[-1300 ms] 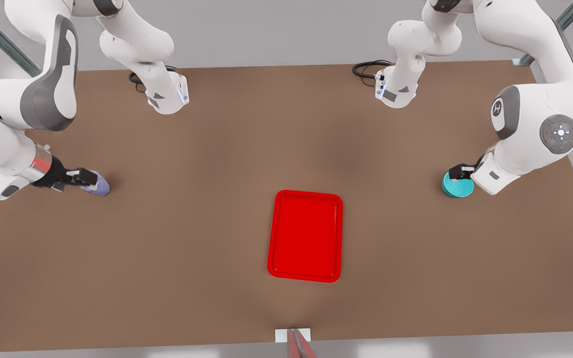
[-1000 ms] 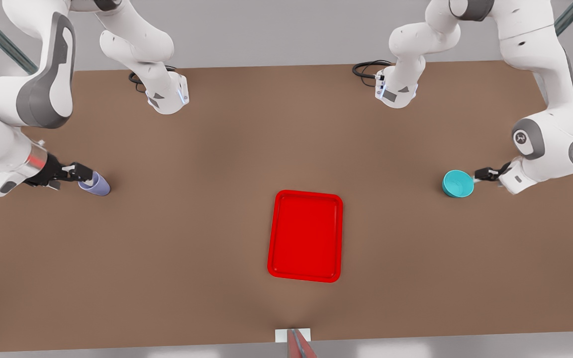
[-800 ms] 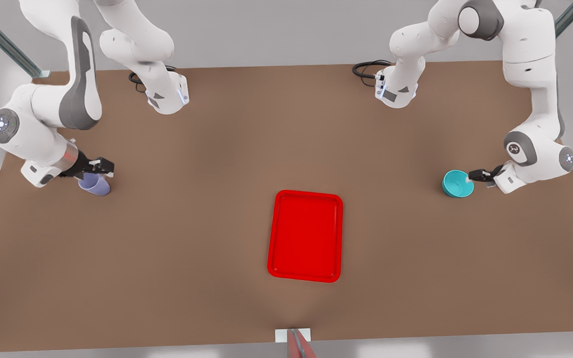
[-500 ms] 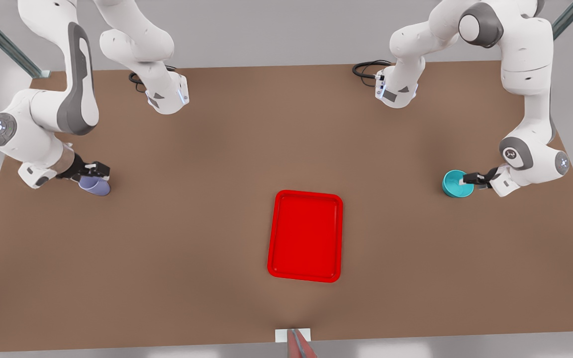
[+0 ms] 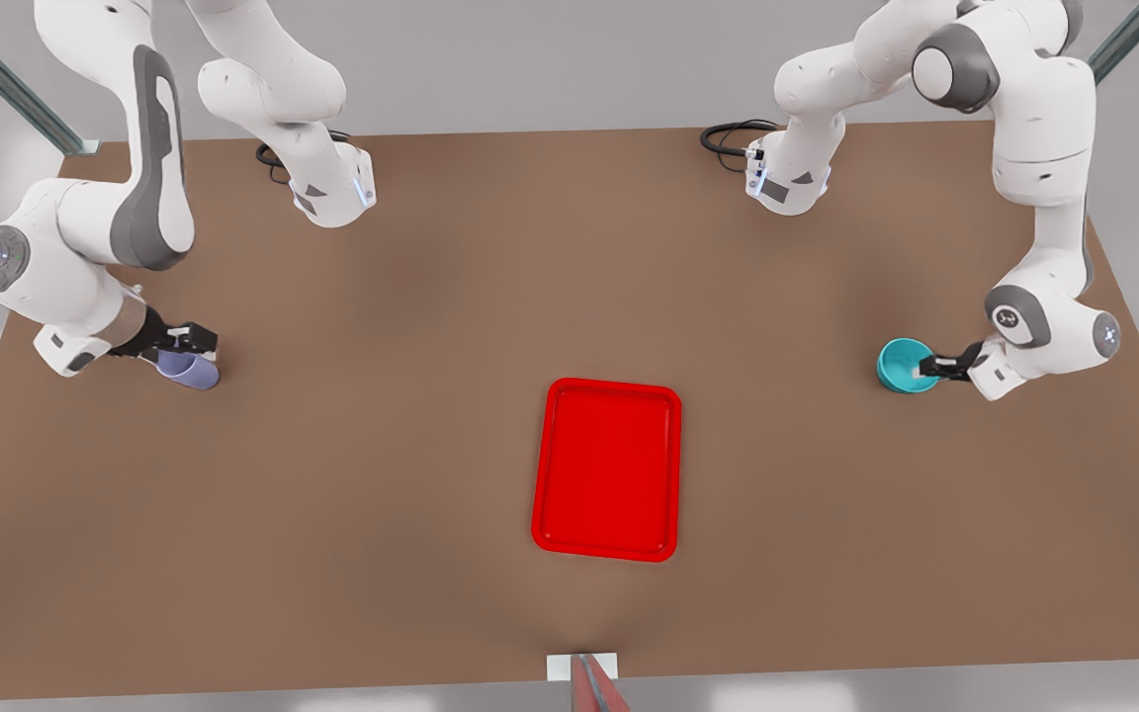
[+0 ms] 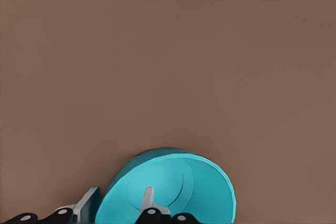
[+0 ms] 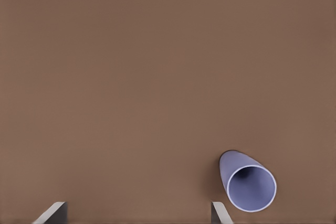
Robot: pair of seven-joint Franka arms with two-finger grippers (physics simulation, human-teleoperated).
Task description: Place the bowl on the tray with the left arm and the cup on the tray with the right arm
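The table (image 5: 382, 415) holds three loose things. The tray (image 5: 607, 470) lies near the middle, toward the camera edge, long axis running away from the camera, nothing on it yet. The bowl (image 5: 901, 365) stands well off on the front view's right, the cup (image 5: 190, 370) well off on the front view's left, both on bare table.

The left gripper (image 5: 933, 367) is at the bowl: in the left wrist view one finger (image 6: 148, 199) sits inside the bowl (image 6: 173, 190) and the other outside the wall, straddling the rim at a narrow gap; whether they already pinch it I cannot tell.

The right gripper (image 5: 177, 342) hovers by the cup with fingers spread wide. In the right wrist view the cup (image 7: 248, 182) lies beyond one fingertip (image 7: 220, 213), outside the gap, so that hand likely must shift sideways before closing
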